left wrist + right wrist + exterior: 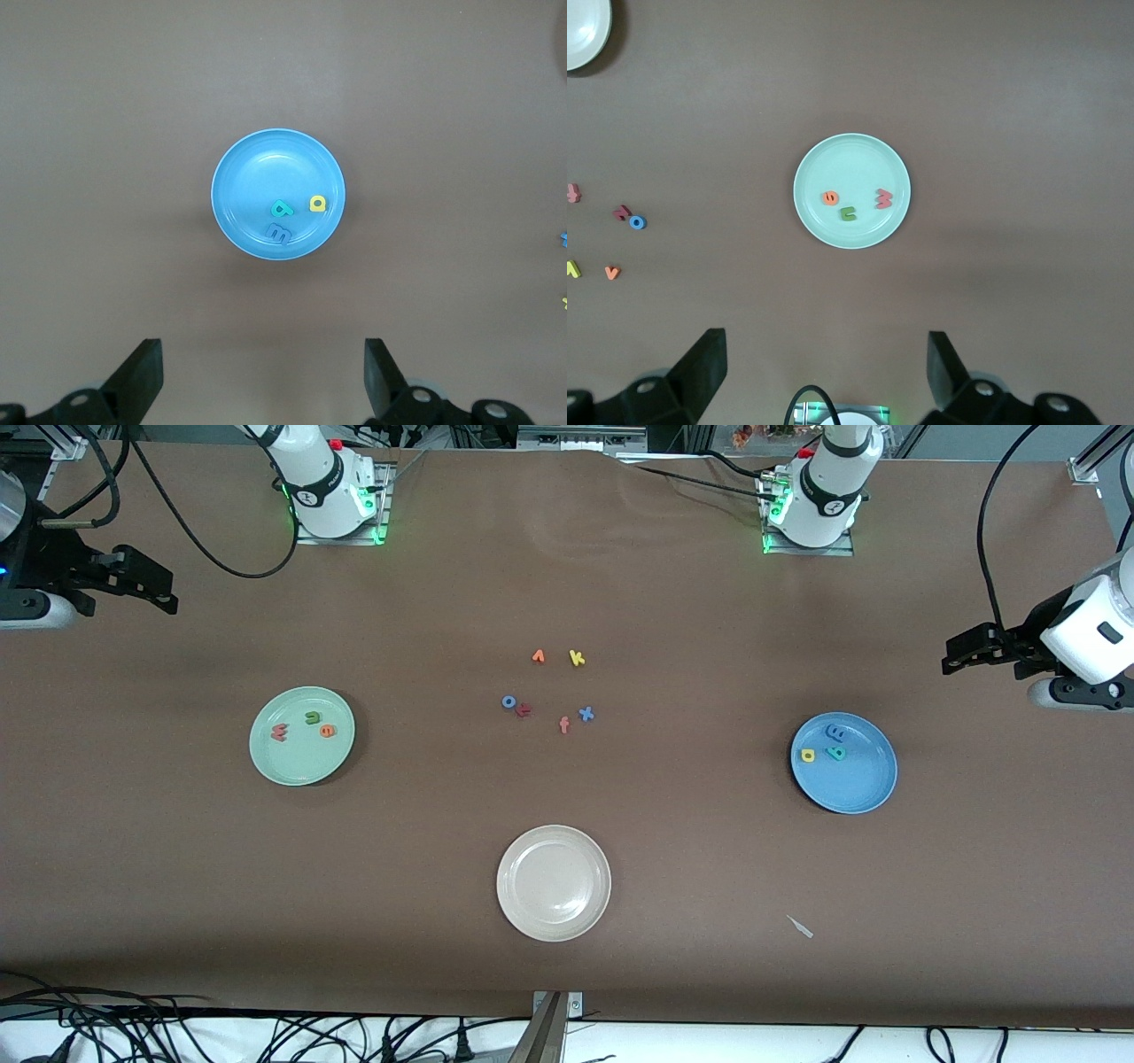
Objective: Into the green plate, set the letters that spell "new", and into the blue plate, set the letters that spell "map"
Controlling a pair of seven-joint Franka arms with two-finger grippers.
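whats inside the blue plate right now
Three small foam letters lie in the round blue plate: a blue m, a teal looped letter and a yellow looped letter. Nothing covers them.

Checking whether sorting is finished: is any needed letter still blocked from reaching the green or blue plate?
Nothing visible blocks anything. The n, e, w letters lie in the green plate; the m, a, p letters lie in the blue plate.

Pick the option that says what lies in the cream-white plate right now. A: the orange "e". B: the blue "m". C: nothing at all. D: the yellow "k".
C: the cream-white plate shows only its bare inside, while the loose letters lie on the table farther from the front camera.
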